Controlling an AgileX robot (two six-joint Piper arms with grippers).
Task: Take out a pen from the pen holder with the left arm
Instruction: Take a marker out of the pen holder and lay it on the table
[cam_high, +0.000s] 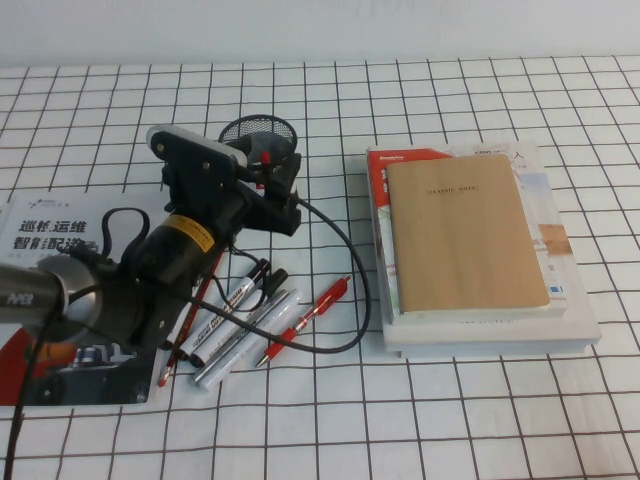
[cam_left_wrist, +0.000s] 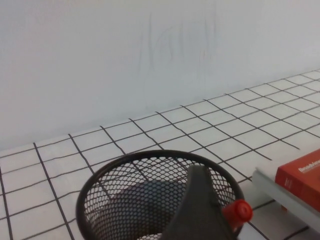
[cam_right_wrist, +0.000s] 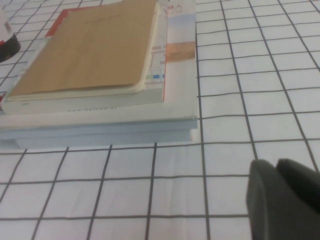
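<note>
left pincer (cam_high: 268, 159) at pen holder (cam_high: 257, 128) rim, cannot tell | right pincer (cam_right_wrist: 278, 169) together, near books (cam_right_wrist: 85, 55)

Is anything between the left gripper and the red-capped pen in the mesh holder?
Nothing visible. The left gripper is at the rim of the black mesh pen holder, beside the red-capped pen. The right gripper sits by the stacked books.

Table (cam_high: 470, 420) is showing a white top ruled in a black grid. Plain pale wall (cam_left_wrist: 150, 60) is rising directly behind it. Light is falling soft and even.
</note>
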